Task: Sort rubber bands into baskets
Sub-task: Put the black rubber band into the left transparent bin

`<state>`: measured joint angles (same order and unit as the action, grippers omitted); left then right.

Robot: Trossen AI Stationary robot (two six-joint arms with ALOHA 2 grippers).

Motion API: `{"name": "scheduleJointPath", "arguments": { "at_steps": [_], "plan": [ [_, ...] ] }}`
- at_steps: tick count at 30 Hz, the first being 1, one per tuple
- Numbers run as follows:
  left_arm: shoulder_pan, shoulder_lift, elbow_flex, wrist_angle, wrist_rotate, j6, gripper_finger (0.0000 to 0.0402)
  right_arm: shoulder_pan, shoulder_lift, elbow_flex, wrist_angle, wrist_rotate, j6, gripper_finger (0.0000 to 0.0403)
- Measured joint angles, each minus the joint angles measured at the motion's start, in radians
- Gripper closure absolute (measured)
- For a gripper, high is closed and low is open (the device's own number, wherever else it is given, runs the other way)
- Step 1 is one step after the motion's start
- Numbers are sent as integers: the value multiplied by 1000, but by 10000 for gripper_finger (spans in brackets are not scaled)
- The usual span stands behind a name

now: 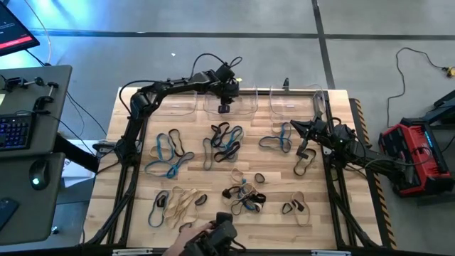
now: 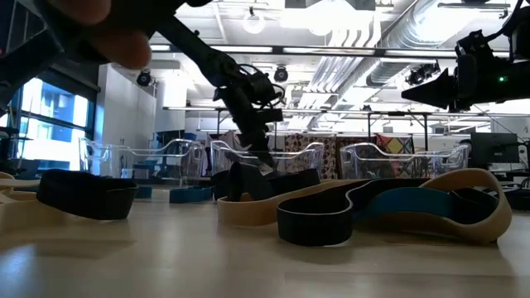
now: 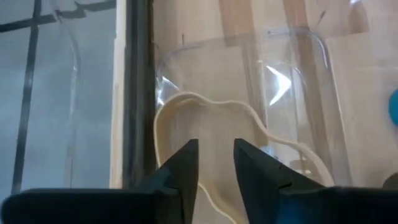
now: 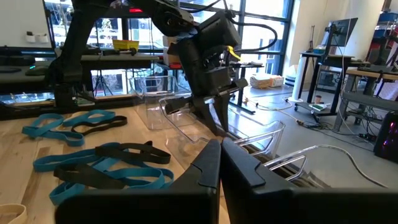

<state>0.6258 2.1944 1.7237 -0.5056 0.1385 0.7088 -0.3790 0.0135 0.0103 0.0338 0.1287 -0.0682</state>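
The left gripper [image 1: 225, 107] is held over the middle basket [image 1: 245, 101], jaws apart above a tan rubber band [image 3: 205, 112]; the right gripper [image 1: 293, 126] is held with jaws together.

Grey floor [image 1: 213, 18], desk with keyboard [image 1: 14, 131], tall windows [image 4: 261, 31], exposed ceiling ducts [image 2: 389, 50].

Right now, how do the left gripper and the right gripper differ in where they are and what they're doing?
The left gripper is over the middle clear plastic basket at the table's far edge; the right gripper hangs over the wooden table beside blue and black rubber bands. The left gripper's jaws stand slightly apart, above a tan rubber band in the basket; the right gripper is shut and empty. Both are dark two-finger grippers.
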Motion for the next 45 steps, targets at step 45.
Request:
{"name": "scheduleJointPath", "arguments": {
  "at_steps": [45],
  "plan": [
    [-138, -597, -673, 653, 54, -342, 401, 0, 1, 0, 0, 0, 0, 403]
  ]
}}
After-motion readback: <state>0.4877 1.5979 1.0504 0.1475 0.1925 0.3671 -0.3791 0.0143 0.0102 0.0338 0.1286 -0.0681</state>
